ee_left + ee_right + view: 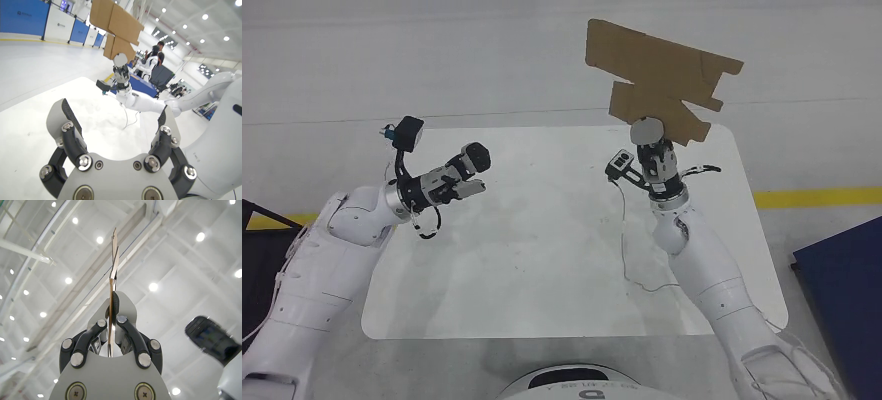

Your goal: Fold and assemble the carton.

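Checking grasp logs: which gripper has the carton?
The right gripper: it is shut on the flat carton, holding it up in the air. The left gripper is open with nothing in it, over the table.

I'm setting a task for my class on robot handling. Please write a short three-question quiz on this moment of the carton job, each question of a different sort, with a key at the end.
1. True or false: the carton lies flat on the table.
2. Fill in the gap: the left gripper is ____, with nothing in it.
3. What holds the carton? A) the left gripper B) the right gripper C) both grippers

Key
1. False: it is held up in the air, off the table, not yet folded.
2. open
3. B
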### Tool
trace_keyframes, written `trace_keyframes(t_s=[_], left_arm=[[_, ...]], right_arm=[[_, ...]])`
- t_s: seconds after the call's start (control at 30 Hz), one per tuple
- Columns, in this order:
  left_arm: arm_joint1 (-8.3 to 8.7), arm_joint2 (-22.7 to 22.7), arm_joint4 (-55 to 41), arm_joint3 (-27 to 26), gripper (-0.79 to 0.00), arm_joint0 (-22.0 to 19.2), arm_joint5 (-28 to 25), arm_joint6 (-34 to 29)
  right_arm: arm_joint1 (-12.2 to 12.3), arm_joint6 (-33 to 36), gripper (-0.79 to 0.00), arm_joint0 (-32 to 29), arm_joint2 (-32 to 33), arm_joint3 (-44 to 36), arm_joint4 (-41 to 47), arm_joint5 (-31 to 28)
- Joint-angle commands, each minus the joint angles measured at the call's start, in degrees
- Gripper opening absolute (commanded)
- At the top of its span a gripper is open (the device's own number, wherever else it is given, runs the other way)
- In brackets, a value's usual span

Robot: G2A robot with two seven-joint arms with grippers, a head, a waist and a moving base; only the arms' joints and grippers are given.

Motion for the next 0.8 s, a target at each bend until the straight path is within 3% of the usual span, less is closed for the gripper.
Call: trace_keyframes(t_s=[0.0,0.03,0.23,0.3,0.43,0.57,0.77], left_arm=[[-0.87,2.67,-2.2,0.58,-0.037,-1.77,-0.06,0.2],[-1.35,3.91,-2.61,1.07,-0.105,-2.82,-0.06,0.02],[-4.0,10.09,-1.89,2.24,-0.135,-9.05,-0.06,-3.62],[-4.75,11.2,-2.23,2.81,-0.222,-10.44,-0.06,-4.06],[-6.06,12.77,-1.69,4.77,-0.262,-12.44,-0.06,-4.41],[-7.25,14.03,-0.68,6.39,-0.394,-13.73,-0.06,-3.91],[-8.7,15.36,0.45,8.21,-0.409,-15.13,-0.06,-3.31]], right_arm=[[-0.11,-3.24,-0.785,0.48,-1.68,0.04,-0.09,6.16],[-0.24,-4.09,-0.785,0.59,-2.44,0.08,-0.35,7.47],[-1.32,-6.39,-0.785,1.03,-5.74,0.77,-1.16,8.5],[-1.53,-6.74,-0.785,1.07,-6.11,0.97,-1.16,9.0],[-1.79,-7.42,-0.785,0.88,-6.21,1.04,-1.02,9.74],[-1.96,-8.22,-0.785,0.36,-6.24,0.63,-0.19,11.67],[-2.17,-9.44,-0.785,-0.41,-6.02,0.44,0.48,13.13]])
